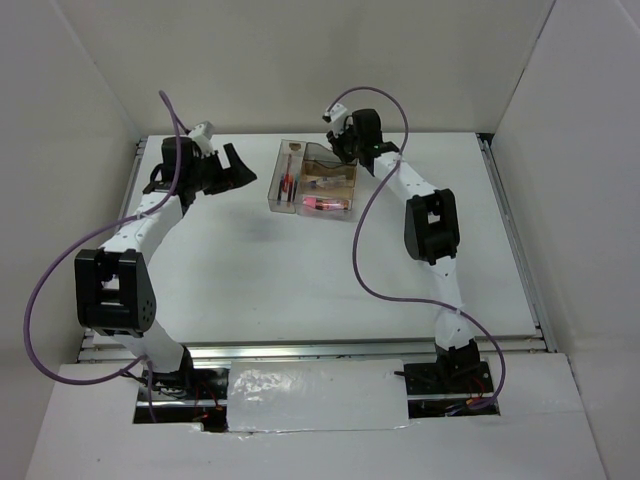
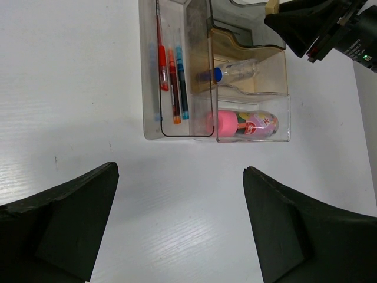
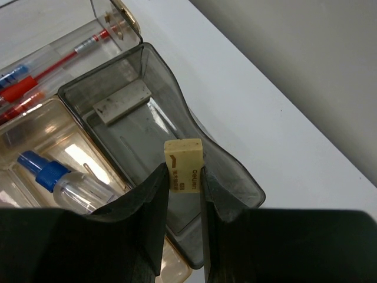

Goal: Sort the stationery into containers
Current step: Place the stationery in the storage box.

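A: What has the right gripper got?

B: A beige block, pinched between fingers set narrow. It stands upright above the grey compartment of the tray. The fingers hide its lower half, so I cannot tell whether it touches the floor there.

A: And from above?

B: In the top view only the wrist shows, over the tray's far end. It covers the fingers and the block.

A: The left gripper?

B: Spread wide with nothing between the jaws. It hangs over bare table, beside the tray and apart from it.

A: What lies in the tray?

B: Pens, red and blue, fill the long narrow compartment, and one runs off the top edge of the left wrist view. A clear bottle with a blue cap lies on its side in a tan compartment, dimmed by the smoky wall. The pink tube lies in the end compartment next to it, its label too blurred to read. A second block lies flat at the far end of the grey compartment.
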Available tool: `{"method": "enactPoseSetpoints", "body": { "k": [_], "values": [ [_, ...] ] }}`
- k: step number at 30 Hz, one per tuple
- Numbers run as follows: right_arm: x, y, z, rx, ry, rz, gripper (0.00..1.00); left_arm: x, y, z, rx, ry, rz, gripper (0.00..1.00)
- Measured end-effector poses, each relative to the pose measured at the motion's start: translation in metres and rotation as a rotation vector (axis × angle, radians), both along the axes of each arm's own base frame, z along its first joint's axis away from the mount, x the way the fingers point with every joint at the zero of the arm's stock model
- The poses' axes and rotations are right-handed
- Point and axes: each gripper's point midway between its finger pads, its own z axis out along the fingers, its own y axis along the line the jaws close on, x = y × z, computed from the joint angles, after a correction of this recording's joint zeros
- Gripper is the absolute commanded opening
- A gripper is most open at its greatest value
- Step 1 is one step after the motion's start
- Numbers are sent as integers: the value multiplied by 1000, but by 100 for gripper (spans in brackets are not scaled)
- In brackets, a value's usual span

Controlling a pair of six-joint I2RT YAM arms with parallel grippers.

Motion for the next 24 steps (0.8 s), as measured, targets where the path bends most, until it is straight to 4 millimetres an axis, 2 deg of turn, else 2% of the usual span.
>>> {"method": "enactPoseSetpoints", "body": {
  "k": [3, 4, 7, 10, 14, 16, 18, 19, 21, 24],
  "values": [
    [-1, -2, -6, -9, 11, -6, 43, 1, 0, 1, 4, -4, 1, 99],
    [-2, -3, -7, -9, 13, -9, 62, 1, -1, 1, 5, -4, 1, 99],
    [-2, -5, -12, -21, 17, -13, 78, 1, -1, 1, 8, -3, 3, 99],
    [-3, -6, -14, -27, 19, -15, 84, 1, 0, 0, 11, -3, 6, 99],
    [-5, -5, -16, -9, 43, -28, 87, 2, 2, -1, 29, -8, 10, 99],
    [-13, -4, -17, 21, 97, -41, 87, 1, 5, -1, 46, -4, 12, 99],
    [-26, -1, -8, 59, 159, -47, 90, 2, 9, 0, 71, -6, 17, 99],
    [-33, -1, 1, 78, 178, -52, 91, 2, 13, 2, 87, -7, 22, 99],
    [-58, -6, 33, 113, 194, -60, 96, 1, 23, 6, 108, -9, 40, 99],
    [-110, -29, 113, 167, 138, -75, 100, -1, 49, 13, 147, -2, 86, 99]
  ]
}}
